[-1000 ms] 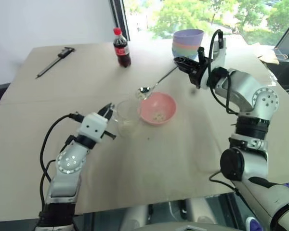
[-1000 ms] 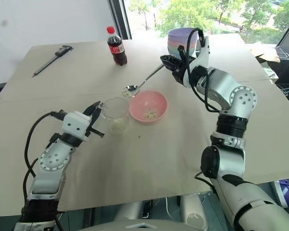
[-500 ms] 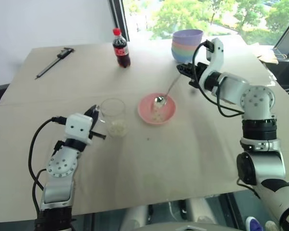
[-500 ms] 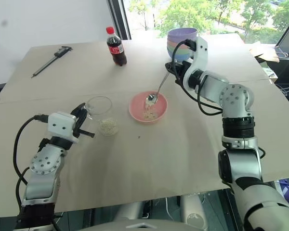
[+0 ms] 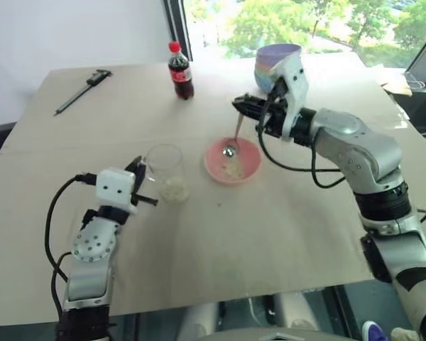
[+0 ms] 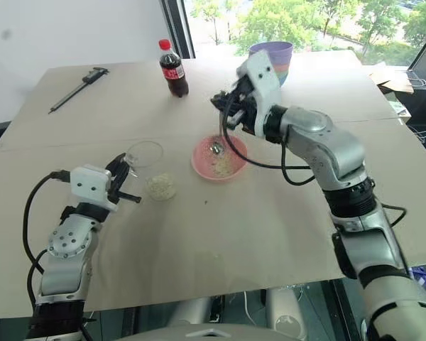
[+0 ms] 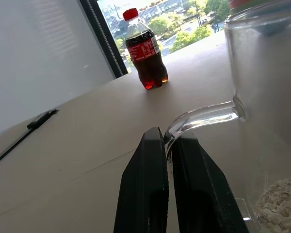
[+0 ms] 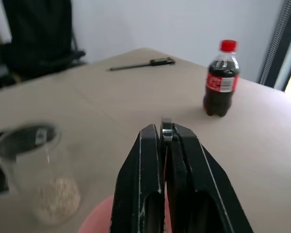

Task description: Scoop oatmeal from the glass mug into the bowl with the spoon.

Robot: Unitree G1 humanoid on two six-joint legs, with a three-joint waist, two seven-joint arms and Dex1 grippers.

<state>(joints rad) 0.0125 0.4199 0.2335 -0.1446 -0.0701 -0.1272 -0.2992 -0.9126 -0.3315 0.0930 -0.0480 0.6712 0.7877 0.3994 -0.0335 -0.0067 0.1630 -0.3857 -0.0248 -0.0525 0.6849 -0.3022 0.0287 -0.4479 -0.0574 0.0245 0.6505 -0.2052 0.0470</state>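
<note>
The pink bowl (image 5: 250, 165) sits mid-table with pale oatmeal (image 5: 232, 169) in it. The silver spoon (image 5: 235, 135) hangs steeply, its head down inside the bowl. My right gripper (image 5: 241, 106) is above the bowl's far rim, shut on the top of the spoon's handle (image 8: 166, 129). To the left of the bowl and apart from it stands the glass mug (image 5: 164, 169), with a clump of oatmeal (image 5: 175, 190) at its bottom. My left gripper (image 7: 167, 141) is shut on the mug's clear handle (image 7: 203, 115).
A cola bottle (image 5: 179, 71) stands at the back. A long black caliper-like tool (image 5: 82, 91) lies at the far left. A stack of pastel bowls (image 5: 271, 58) sits behind my right hand. The table's front edge is near my left arm.
My left gripper slid the mug leftward away from the bowl. My right hand rolled and swung left, so the spoon went from nearly flat to steep, head down in the bowl.
</note>
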